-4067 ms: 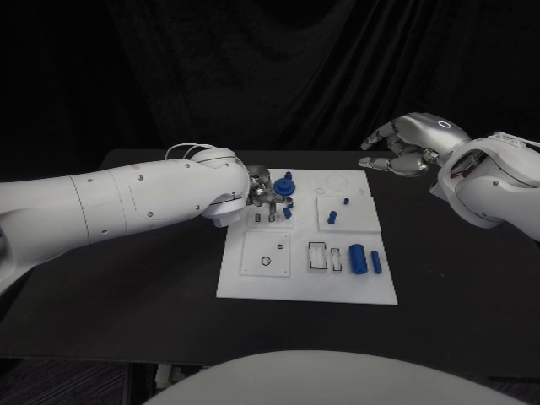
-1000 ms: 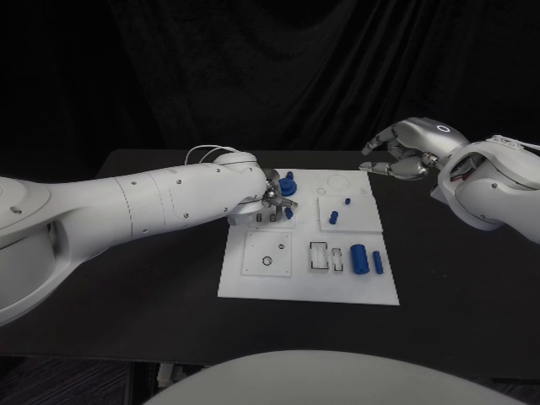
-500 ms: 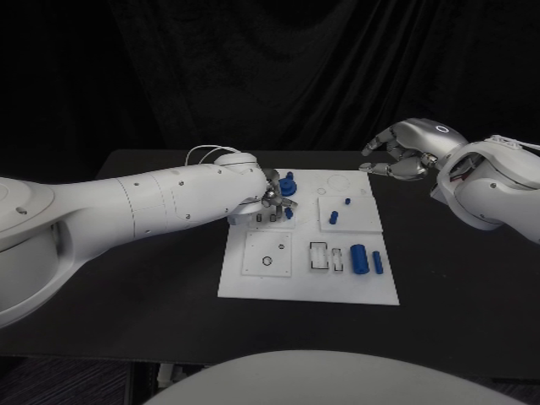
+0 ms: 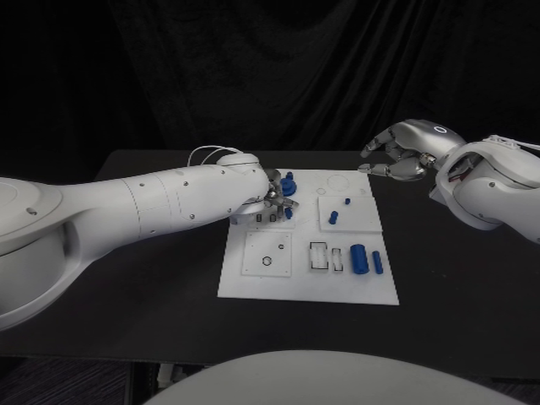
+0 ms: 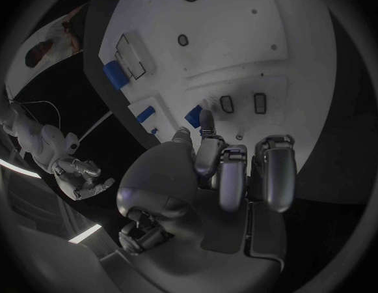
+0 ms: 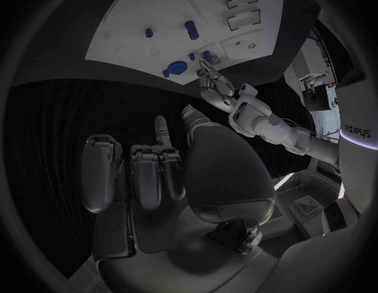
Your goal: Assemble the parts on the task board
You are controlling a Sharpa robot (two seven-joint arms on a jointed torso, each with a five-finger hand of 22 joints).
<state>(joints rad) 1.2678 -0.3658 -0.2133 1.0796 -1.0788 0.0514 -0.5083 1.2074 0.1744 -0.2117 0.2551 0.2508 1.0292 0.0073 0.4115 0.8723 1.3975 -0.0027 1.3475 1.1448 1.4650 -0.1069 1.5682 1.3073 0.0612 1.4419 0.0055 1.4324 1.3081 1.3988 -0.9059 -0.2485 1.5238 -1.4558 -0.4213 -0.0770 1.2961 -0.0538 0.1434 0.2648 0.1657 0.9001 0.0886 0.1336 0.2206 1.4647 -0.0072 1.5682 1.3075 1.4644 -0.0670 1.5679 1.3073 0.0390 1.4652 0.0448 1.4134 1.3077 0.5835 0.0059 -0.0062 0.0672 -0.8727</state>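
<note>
Black table (image 4: 124,278), task board (image 4: 270,283) unmoved, hands steady

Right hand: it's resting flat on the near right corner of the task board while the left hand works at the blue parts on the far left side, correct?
Not quite. The right hand is not on the task board; the head view shows it raised off the board's far right corner, holding nothing. The left hand is indeed at the blue parts on the far left side.
</note>
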